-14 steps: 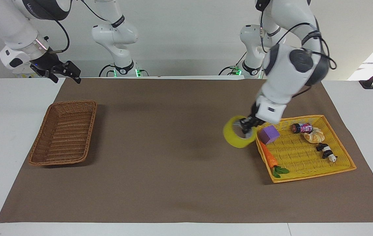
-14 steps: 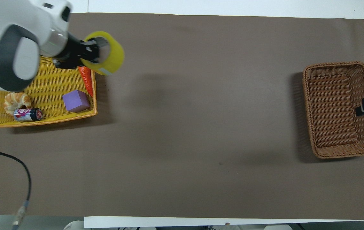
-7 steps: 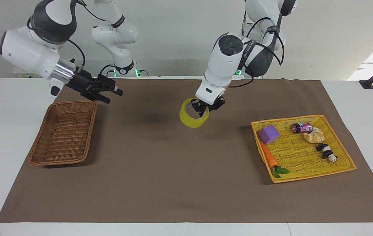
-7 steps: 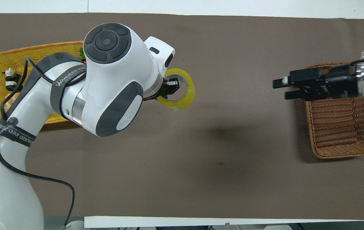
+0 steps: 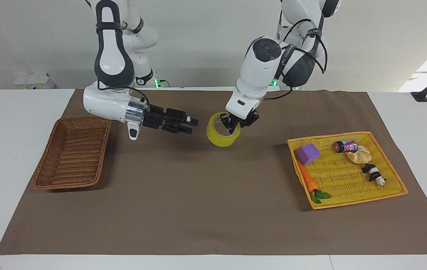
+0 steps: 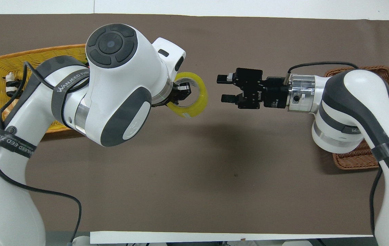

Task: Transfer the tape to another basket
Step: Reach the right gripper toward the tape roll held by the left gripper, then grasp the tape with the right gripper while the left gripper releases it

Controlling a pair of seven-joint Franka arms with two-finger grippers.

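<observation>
Tape (image 5: 222, 134) looks light, stiff and smooth to us, pinched by our left gripper (image 5: 232, 125) through its hole. Our right gripper (image 5: 191, 125) is wide open, empty, just beside it; we think the bare rim is best to grab.

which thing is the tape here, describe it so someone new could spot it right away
Start at the brown mat covering the table and look over its middle, between the wicker basket and the yellow tray. There the left gripper holds the tape up in the air. It is the only translucent yellow ring here.

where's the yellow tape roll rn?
The yellow tape roll hangs from the shut left gripper over the brown mat's middle, the open right gripper beside it.
</observation>
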